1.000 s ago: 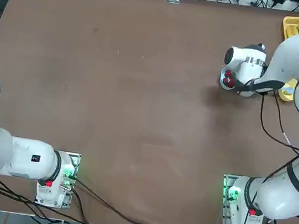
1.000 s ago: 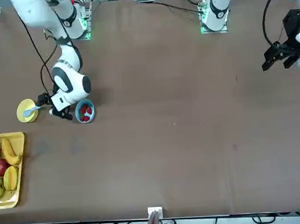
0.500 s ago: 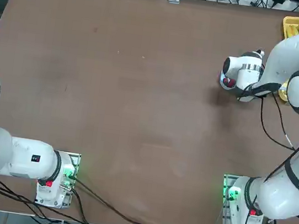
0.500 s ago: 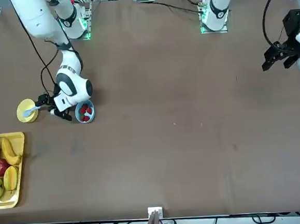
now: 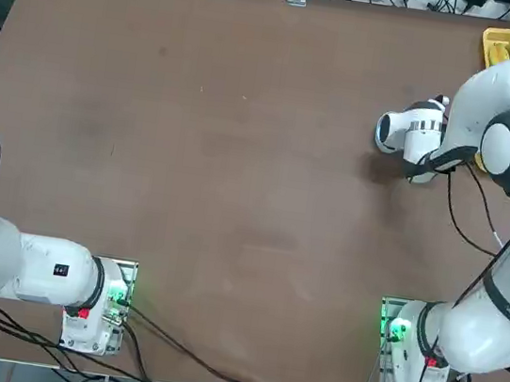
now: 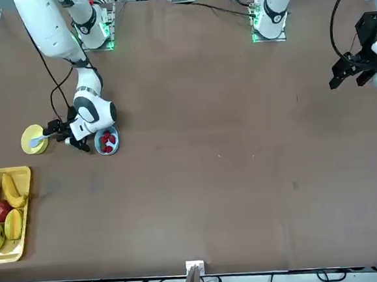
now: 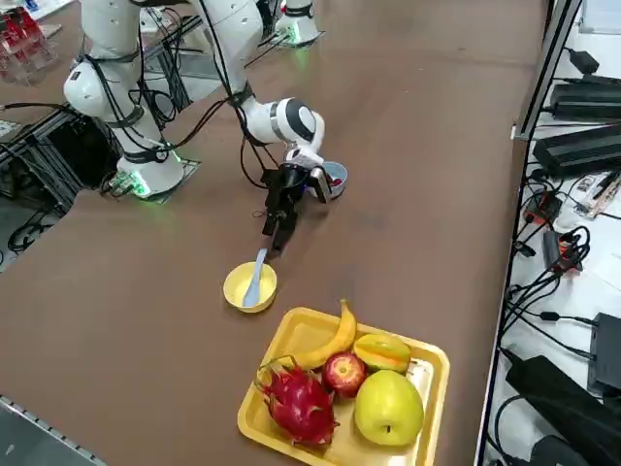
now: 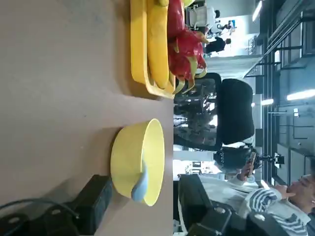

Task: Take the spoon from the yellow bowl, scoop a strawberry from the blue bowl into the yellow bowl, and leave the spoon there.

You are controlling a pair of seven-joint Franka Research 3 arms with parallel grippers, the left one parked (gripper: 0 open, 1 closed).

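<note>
Yellow bowl [image 7: 249,287] holds spoon [image 7: 255,277], handle leaning over rim toward arm. Blue bowl [image 6: 106,141] holds red strawberries [image 6: 107,142]. Fruit tray [image 7: 417,361] well stocked: banana, apple, dragon fruit. Right gripper [image 7: 277,231] low beside yellow bowl, fingers parted either side of spoon handle, not clamped.

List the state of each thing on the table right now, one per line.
spoon: resting in the yellow bowl, handle over the rim toward the gripper, not held.
yellow bowl: upright on the table, holds only the spoon.
blue bowl: upright, strawberries inside.
right gripper: low over the table by the spoon handle, jaws apart, holding nothing.
fruit tray: loaded with fruit, untouched.
</note>
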